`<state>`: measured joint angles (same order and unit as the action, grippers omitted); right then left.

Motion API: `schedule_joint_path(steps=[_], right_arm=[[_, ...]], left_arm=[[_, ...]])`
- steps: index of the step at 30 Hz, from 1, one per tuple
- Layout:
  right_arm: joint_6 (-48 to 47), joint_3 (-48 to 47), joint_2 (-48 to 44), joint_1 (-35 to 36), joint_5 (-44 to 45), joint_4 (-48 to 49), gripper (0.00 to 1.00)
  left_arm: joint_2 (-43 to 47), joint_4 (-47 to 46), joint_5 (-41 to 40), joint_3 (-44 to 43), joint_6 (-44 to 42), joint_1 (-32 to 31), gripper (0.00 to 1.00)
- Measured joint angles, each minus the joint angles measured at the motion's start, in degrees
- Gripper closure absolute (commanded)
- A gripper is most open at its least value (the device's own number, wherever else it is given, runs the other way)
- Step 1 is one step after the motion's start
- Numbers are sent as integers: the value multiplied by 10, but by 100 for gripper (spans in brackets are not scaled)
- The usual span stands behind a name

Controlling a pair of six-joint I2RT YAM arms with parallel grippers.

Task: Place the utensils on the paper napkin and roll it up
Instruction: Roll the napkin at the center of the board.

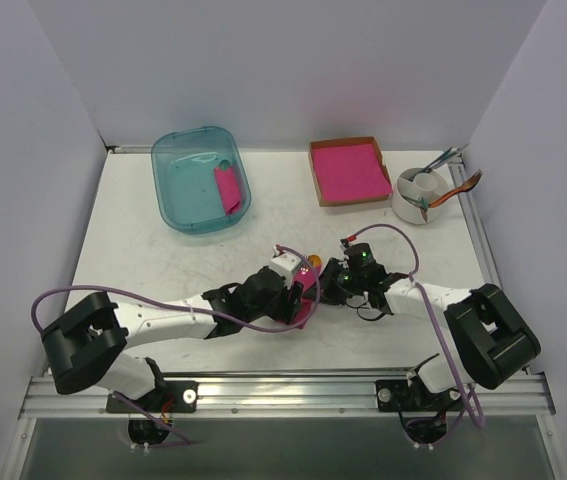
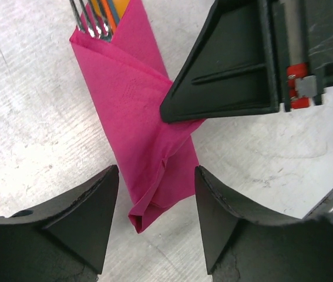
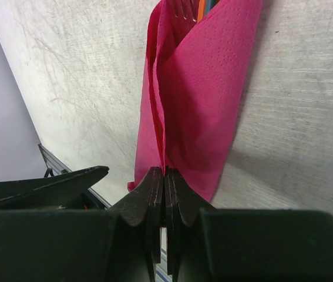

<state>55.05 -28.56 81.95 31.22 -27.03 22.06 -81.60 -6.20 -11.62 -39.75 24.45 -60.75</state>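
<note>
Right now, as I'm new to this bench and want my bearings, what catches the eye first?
The bright pink napkin, folded into a long roll on the table's near middle, with fork tines and an orange spoon poking from one end. The open left claw straddles its other end, while the shut right claw touches its side.

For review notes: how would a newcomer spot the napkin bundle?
On the white table, where the left arm meets the right arm, lies a narrow folded magenta paper napkin. Silver fork tines poke from one end, unlike the flat pink stack in its cardboard tray.
</note>
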Motion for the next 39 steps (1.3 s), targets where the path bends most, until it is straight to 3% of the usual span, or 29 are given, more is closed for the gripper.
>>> schedule_joint_path(steps=[8, 17, 39], right_arm=[[0, -7, 0, 0, 0, 0, 100], [0, -9, 0, 0, 2, 0, 100], [-12, 5, -42, -1, 26, -29, 100]], left_arm=[[-55, 24, -6, 0, 30, -2, 40], [-66, 45, -25, -2, 53, -10, 62], [-76, 110, -81, -31, 84, -14, 63]])
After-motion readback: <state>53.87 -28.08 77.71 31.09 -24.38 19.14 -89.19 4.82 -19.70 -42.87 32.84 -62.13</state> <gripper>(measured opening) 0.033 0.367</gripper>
